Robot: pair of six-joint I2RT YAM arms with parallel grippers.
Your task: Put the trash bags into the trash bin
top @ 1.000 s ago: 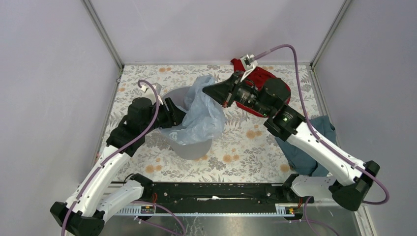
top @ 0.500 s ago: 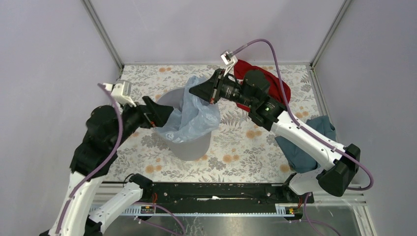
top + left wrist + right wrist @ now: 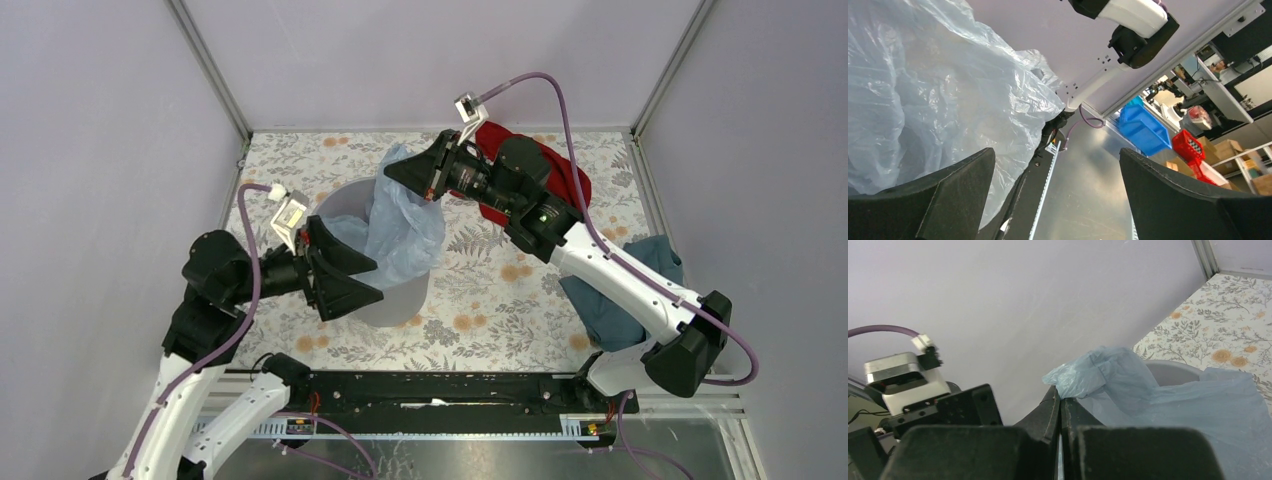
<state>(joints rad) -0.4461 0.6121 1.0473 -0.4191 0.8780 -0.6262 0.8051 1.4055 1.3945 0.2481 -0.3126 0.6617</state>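
While the pale-blue bag point(image 3: 405, 225) hangs partly inside the grey bin point(image 3: 400, 298), the right gripper point(image 3: 390, 175) pinches its top above the far rim. The left gripper point(image 3: 378, 281) gapes at the near rim. Its wrist view shows spread fingers point(image 3: 948, 200) holding nothing, with plastic beside one. The right wrist view shows jaws clamped on the bag's edge.
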